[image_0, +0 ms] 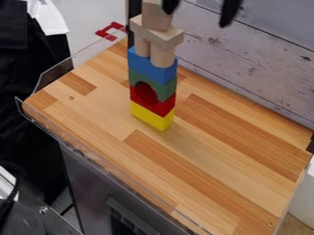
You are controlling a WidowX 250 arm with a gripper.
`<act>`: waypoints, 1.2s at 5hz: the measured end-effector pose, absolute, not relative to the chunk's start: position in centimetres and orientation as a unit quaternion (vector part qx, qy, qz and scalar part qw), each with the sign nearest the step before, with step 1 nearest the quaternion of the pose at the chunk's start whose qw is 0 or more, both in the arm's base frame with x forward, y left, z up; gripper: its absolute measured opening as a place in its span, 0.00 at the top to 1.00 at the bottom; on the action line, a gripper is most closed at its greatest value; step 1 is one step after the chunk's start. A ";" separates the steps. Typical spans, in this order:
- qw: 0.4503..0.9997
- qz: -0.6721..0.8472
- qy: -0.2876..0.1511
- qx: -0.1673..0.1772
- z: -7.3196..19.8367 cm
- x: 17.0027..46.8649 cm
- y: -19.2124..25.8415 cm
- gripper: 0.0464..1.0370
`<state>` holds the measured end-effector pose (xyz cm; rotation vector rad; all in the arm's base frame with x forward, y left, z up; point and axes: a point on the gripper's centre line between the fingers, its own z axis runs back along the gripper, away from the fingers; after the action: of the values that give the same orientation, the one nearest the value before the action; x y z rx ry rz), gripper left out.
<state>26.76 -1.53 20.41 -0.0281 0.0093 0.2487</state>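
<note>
Hanging at the top edge of the camera view, close to the summit of a tall block tower: a black two-finger claw (200, 8), spread apart, with nothing between the tips. Nearest to it, a plain natural-wood block (154, 17), upright at the very top and partly overlapped by one tip; impossible to tell from this angle whether touching or merely in front. Beneath that block, a flat natural-wood crosspiece (160, 37), lying across two short natural-wood cylinders (162, 56). Lower down, in order: a blue block (152, 69), a green arched block (165, 87) with rounded red showing in its opening, a red block (162, 109), and a yellow block (152, 117) at the base. Standing on the striped light-wood surface (202, 160), toward the back, near a pale weathered plank wall (245, 59). Judging by the empty claw beside the topmost block, probably at a stage of release or approach, though impossible to settle which. Calling, in either case, for slow, level handling near the crosspiece, to avoid nudging so narrow a stack.
</note>
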 end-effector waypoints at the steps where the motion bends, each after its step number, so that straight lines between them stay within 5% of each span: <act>1: 0.991 0.130 -0.002 -0.019 22.2 26.5 0.3 0.04; 3: 0.991 0.131 0.004 -0.037 22.5 26.2 1.9 0.04; 6: 0.990 0.126 0.030 -0.058 19.6 27.1 2.2 0.04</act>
<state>27.12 2.22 19.60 -0.1168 0.0603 0.2524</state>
